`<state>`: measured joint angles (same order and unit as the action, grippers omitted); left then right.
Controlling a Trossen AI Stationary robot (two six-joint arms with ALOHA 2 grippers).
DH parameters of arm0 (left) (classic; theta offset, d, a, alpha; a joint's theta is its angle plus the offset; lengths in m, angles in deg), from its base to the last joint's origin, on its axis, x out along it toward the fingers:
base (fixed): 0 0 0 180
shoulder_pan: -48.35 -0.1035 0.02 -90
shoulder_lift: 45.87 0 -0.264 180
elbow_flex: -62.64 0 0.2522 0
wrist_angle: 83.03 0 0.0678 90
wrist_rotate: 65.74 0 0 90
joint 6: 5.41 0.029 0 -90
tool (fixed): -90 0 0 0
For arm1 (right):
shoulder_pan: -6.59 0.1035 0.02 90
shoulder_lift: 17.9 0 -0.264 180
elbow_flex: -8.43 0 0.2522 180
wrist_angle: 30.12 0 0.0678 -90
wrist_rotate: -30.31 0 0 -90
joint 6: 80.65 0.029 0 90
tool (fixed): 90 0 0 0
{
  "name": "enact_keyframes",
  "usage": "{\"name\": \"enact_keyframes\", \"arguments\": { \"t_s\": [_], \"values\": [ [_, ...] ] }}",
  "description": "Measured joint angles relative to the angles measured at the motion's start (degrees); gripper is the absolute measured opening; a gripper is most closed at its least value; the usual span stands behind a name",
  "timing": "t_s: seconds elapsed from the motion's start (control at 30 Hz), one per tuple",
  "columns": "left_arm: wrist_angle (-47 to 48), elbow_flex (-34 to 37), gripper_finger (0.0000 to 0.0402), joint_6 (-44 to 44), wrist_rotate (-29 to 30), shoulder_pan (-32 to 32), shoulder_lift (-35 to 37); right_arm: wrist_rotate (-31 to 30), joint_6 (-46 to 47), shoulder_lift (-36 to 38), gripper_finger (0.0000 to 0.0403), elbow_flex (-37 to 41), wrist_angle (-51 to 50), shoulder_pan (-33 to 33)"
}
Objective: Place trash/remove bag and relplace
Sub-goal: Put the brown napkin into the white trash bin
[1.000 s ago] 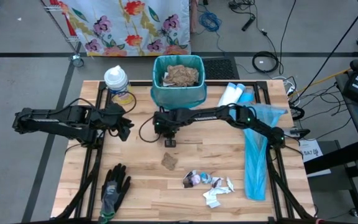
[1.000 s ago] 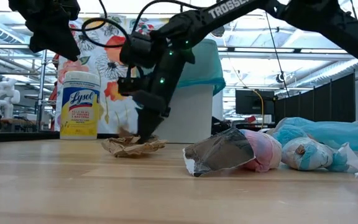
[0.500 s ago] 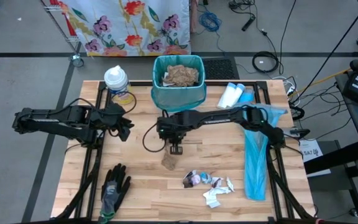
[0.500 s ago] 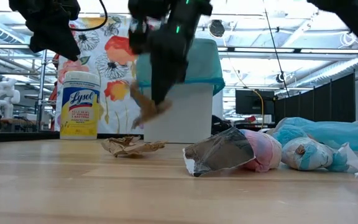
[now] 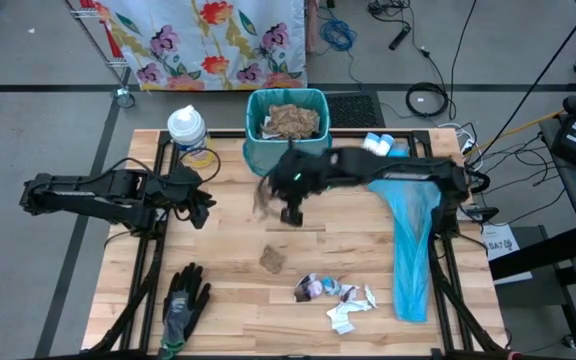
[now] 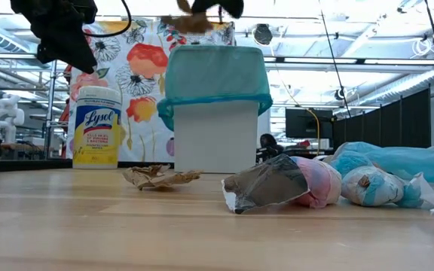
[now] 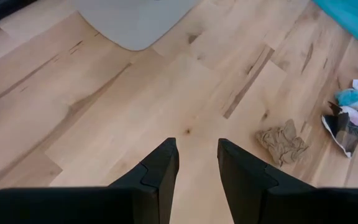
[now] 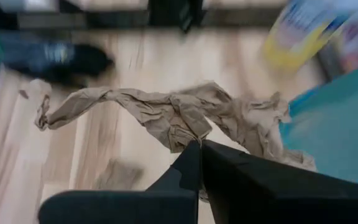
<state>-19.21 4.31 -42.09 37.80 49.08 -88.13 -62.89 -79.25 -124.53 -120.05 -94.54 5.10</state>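
My right gripper (image 8: pixel 199 144) is shut on a crumpled brown paper towel (image 8: pixel 166 112) and hangs high over the table just in front of the bin (image 5: pixel 286 125), which is lined with a teal bag and holds more brown paper. In the low view the towel (image 6: pixel 191 21) is above the bin's rim. A second brown scrap (image 5: pixel 272 260) lies flat on the table's middle. Wrapper and tissue trash (image 5: pixel 333 295) lies near the front edge. My left gripper (image 7: pixel 196 155) waits open above the table's left side (image 5: pixel 200 205). My right gripper pinches the towel near its middle (image 8: pixel 188 132) between its two shut fingers, coming at it slanting down. The towel is lifted clear of the table, and its twisted ends trail out loosely on either side of the fingers.
A Lysol wipes canister (image 5: pixel 188 130) stands at the far left beside the bin. A black-and-grey glove (image 5: pixel 183 300) lies at the front left. A long blue bag (image 5: pixel 413 240) stretches down the right side, with white bottles (image 5: pixel 373 150) at its far end.
My right gripper has risen steeply from the table's middle and drawn toward the far edge and the bin, carrying the brown towel up with it. A smaller brown scrap has stayed where it lay on the table.
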Motion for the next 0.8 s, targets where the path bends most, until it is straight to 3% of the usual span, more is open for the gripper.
{"name": "enact_keyframes", "arguments": {
  "t_s": [0.33, 0.6, 0.8],
  "values": [
    [-0.1, 0.0, 0.0118, -0.5, 0.0, 0.0, 0.0, -0.1, -5.7, 5.3, 0.0000, -0.1, 12.8, -11.9],
    [-0.1, 0.0, 0.0118, -0.6, 0.0, 0.0, 0.0, 0.2, -0.4, 2.6, 0.0034, -0.1, 10.4, -21.9],
    [-0.2, 0.0, 0.0118, -2.1, 0.0, 0.0, 0.0, 0.6, -0.1, 1.8, 0.0083, 0.0, 6.4, -25.0]
  ]
}}
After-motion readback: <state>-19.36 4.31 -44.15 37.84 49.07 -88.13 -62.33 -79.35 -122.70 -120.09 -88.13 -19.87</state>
